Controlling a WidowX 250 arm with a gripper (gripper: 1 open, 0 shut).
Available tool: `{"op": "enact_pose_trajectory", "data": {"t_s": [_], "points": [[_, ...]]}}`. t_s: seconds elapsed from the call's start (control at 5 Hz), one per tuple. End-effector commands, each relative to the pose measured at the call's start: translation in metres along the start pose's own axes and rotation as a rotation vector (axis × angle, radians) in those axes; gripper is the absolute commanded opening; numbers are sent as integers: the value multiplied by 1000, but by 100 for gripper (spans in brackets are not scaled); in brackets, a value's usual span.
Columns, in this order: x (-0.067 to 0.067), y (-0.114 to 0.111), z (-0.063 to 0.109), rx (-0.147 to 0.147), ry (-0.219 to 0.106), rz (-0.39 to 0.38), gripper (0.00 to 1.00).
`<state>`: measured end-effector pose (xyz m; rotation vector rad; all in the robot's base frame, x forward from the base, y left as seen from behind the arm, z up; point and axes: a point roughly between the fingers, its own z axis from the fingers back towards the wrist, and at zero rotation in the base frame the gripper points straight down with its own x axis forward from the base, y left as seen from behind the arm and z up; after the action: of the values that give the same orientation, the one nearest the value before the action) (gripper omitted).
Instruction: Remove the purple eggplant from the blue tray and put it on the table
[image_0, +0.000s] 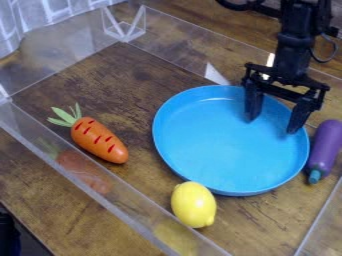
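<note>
The purple eggplant (325, 147) lies on the table (160, 75) at the right edge of the view, just outside the rim of the blue tray (207, 150), its stem end pointing toward me. The tray holds nothing. My gripper (278, 124) hangs pointing down over the tray's right part, just left of the eggplant. Its jaws are open and nothing is between the fingers (254, 110). It does not touch the eggplant.
An orange carrot (99, 140) lies on the table left of the tray, and a yellow lemon (194, 204) sits just in front of the tray. Low clear acrylic walls (80, 45) border the table, with a clear corner piece (124, 22) at the back left.
</note>
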<state>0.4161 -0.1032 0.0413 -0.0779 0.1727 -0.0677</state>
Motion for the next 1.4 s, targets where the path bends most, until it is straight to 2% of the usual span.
{"op": "enact_pose_trajectory", "data": {"t_s": [0.0, 0.2, 0.6, 1.2], "points": [[11, -22, 19, -16, -80, -25, 100], [16, -31, 10, -16, -82, -27, 100], [31, -26, -7, -15, -78, 25, 100], [31, -47, 3, -8, -63, -18, 100]]}}
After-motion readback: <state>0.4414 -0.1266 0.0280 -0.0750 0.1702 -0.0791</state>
